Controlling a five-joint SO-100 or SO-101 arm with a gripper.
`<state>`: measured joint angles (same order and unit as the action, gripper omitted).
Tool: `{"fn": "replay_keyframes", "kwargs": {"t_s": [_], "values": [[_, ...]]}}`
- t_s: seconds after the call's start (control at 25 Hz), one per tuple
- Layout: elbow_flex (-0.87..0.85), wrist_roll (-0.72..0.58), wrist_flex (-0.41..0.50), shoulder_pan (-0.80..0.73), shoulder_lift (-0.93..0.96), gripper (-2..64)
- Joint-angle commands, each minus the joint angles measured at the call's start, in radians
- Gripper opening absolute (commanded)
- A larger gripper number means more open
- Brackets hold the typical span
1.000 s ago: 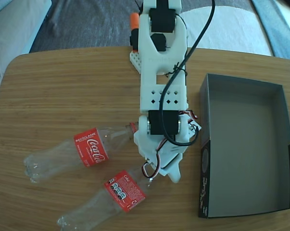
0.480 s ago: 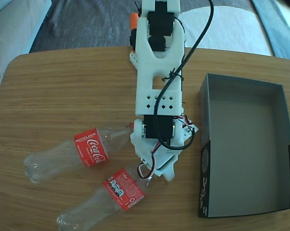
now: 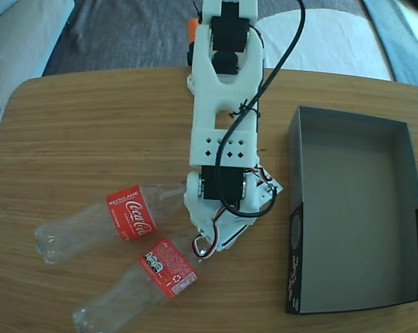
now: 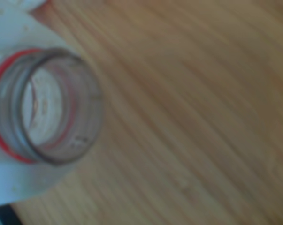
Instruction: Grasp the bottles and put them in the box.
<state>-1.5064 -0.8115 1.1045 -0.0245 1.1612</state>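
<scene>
Evidently gripper point(image 3: 207, 244) around bottle neck point(image 4: 47, 108).

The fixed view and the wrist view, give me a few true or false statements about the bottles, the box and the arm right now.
1. The box holds no bottle. True.
2. Both bottles lie on the table left of the box in the fixed view. True: the upper bottle and the lower bottle lie on their sides.
3. The lower bottle has a red cap screwed on. False: the wrist view shows an open mouth with only a red neck ring.
4. The gripper hovers over the box. False: it is at the lower bottle's neck.
5. The box stands on its end. False: it lies flat, open side up.
</scene>
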Motion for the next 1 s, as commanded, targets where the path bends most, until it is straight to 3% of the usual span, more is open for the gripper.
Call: {"fn": "replay_keyframes", "kwargs": {"t_s": [0.0,0.16,0.32,0.52,0.96], "values": [[0.051,-0.006,-0.003,0.012,0.034,10.8],[0.051,-0.012,0.000,0.014,0.035,10.1],[0.072,-0.012,0.006,0.023,0.037,-0.2],[0.132,-0.011,0.023,0.044,0.037,-0.1],[0.402,-0.014,0.276,0.101,0.037,-0.1]]}}
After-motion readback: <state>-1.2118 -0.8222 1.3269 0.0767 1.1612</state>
